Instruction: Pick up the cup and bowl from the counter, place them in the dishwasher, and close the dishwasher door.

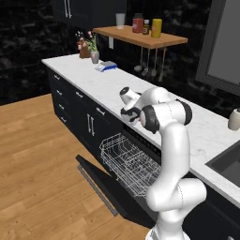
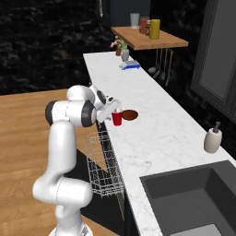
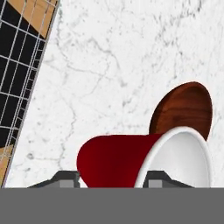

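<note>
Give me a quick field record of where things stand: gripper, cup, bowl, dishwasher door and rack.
gripper: at the cup, one finger on each side of it; contact not clear
cup: red, upright on the counter near its front edge, white inside seen in the hand view
bowl: brown, on the counter right beside the cup, on its far side from the gripper
dishwasher door: dropped open
dishwasher rack: white wire basket pulled out, no dishes seen in it
task status: neither item loaded yet
</note>
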Controlling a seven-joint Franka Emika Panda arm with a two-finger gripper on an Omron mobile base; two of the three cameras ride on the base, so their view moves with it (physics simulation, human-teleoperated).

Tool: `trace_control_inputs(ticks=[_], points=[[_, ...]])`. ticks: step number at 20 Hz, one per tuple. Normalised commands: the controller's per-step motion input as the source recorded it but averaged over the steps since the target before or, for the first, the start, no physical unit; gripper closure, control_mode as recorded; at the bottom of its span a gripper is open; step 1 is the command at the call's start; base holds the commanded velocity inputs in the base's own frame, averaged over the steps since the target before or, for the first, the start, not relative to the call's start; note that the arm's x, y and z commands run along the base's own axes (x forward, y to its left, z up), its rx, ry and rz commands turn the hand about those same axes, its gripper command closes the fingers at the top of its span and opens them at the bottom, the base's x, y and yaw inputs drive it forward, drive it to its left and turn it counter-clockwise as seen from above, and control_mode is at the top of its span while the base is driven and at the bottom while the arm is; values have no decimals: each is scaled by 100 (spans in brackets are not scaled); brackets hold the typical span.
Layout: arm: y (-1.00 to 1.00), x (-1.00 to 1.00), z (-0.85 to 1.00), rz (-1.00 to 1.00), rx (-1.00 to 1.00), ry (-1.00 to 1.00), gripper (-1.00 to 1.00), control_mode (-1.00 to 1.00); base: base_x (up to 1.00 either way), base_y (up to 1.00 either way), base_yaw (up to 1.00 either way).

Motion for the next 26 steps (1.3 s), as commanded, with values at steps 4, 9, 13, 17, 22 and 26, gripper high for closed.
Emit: trace_control_inputs(ticks=[4, 9, 13, 17, 22, 26], points=[[0, -42, -18, -2, 0, -1, 100, -100, 0, 0, 0], [17, -98, 0, -7, 5, -17, 100, -100, 0, 0, 0], [60, -100, -1, -10, 7, -24, 100, -100, 0, 0, 0], [72, -100, -11, -8, 1, -24, 100, -100, 0, 0, 0], [47, -100, -3, -9, 0, -19, 100, -100, 0, 0, 0], [20, -100, -37, -13, 0, -5, 100, -100, 0, 0, 0]])
